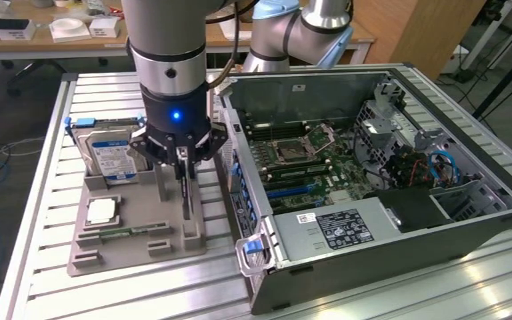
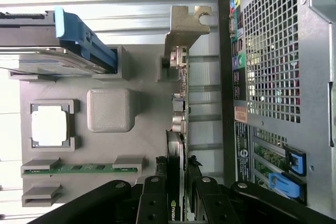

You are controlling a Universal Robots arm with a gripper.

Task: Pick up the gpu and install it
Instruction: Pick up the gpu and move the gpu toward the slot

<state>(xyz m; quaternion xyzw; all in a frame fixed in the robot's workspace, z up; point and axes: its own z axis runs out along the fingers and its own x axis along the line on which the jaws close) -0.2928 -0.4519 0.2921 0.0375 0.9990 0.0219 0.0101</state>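
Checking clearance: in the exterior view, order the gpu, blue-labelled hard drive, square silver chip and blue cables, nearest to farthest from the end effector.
1. Thin dark gpu: directly below the end effector, in the grey tray.
2. Boxy silver hard drive: exterior view's left.
3. Square silver chip: tray pocket, farther left.
4. Blue cables: inside the case, exterior view's right.

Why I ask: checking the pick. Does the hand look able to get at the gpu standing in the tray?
Probably yes: the hand sits right over the upright gpu, with the hard drive and computer case apart on either side.
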